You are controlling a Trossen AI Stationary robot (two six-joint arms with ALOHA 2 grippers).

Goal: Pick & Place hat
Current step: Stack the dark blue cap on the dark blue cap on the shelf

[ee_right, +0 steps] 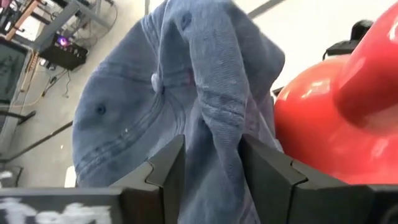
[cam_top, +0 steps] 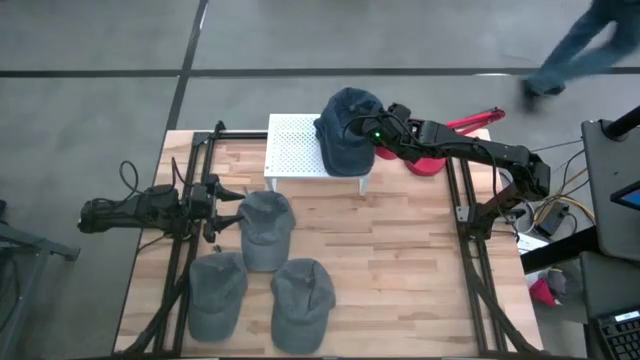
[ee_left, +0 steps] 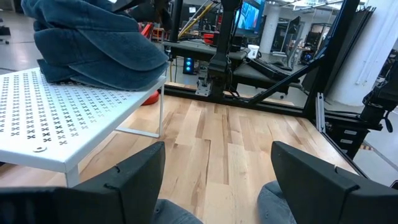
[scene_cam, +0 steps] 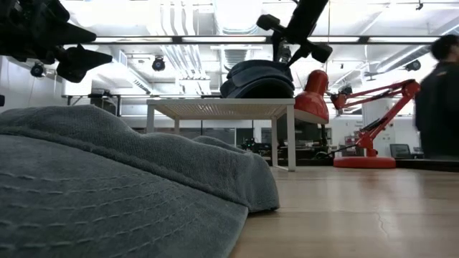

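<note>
A dark blue hat (cam_top: 348, 130) lies on the right end of a white perforated stand (cam_top: 295, 150) at the table's far side, with its underside resting on the stand top. My right gripper (ee_right: 213, 155) reaches it from the table's right. Its fingers stand apart with a raised fold of the crown between them. My left gripper (cam_top: 228, 207) waits open at the table's left, level above a grey hat (cam_top: 266, 228). My right gripper has a raised fold of the hat's crown (ee_right: 214, 118) between its two fingers (ee_right: 168, 168), and the cloth meets both inner faces. The fingers slant down from the table's right. The hat sits on the stand, not lifted.
Three grey hats lie on the near left of the table, including two (cam_top: 216, 292) (cam_top: 302, 298) by the near edge. A red desk lamp (cam_top: 430, 160) stands just right of the stand, beside my right arm. A person (cam_top: 580, 45) walks beyond the far right corner.
</note>
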